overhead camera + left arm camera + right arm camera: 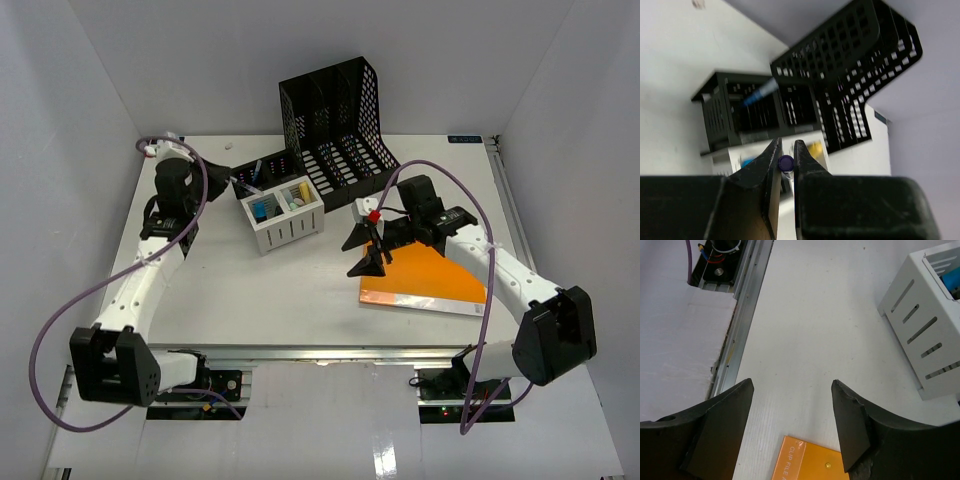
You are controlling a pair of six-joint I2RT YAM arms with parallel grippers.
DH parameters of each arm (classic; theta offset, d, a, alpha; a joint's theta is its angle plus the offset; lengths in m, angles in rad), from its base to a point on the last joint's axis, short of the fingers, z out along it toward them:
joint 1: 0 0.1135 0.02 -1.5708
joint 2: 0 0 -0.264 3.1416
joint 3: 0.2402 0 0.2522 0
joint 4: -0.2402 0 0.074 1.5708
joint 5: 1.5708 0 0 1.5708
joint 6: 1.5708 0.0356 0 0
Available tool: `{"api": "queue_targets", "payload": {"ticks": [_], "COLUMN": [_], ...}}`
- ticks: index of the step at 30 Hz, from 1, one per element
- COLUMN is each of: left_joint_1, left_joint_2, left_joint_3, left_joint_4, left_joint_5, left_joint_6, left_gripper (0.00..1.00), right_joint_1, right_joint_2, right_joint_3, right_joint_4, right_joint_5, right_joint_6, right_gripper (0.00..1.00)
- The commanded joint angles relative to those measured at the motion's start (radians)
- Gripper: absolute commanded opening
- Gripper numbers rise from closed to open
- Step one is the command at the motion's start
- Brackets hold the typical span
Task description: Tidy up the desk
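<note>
My left gripper [787,145] pinched tight on purple-capped pen [786,162], poised by black pen holder [715,110] — drop-in looks next. My right gripper [791,384] spread wide, holding nothing, above white desk [260,300], which lies beneath both arms. Corner of orange clip file [807,462] just below it. White organizer [283,215] already holds small items; black file rack [335,125] behind looks empty. My guess — roughly midway: pen and file left to stow.
</note>
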Motion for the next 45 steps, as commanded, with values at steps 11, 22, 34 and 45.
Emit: {"api": "queue_targets", "payload": {"ticks": [11, 22, 34, 45], "left_joint_1": [-0.024, -0.051, -0.052, -0.059], "left_joint_2": [0.378, 0.496, 0.207, -0.292], "left_joint_3": [0.346, 0.422, 0.332, -0.254], "left_joint_4": [0.061, -0.053, -0.064, 0.077], "left_joint_5": [-0.189, -0.128, 0.076, 0.478], "left_joint_6": [0.303, 0.381, 0.508, 0.162], "left_gripper": [0.0, 0.55, 0.97, 0.98], "right_joint_1": [-0.073, -0.115, 0.17, 0.346], "right_joint_2": [-0.047, -0.017, -0.139, -0.146], "right_joint_3": [-0.007, -0.025, -0.325, -0.489], "right_joint_4": [0.055, 0.085, 0.033, 0.098], "right_joint_5": [-0.084, 0.125, 0.673, 1.094], "right_joint_6": [0.01, 0.031, -0.182, -0.085], "right_gripper": [0.7, 0.73, 0.79, 0.77]}}
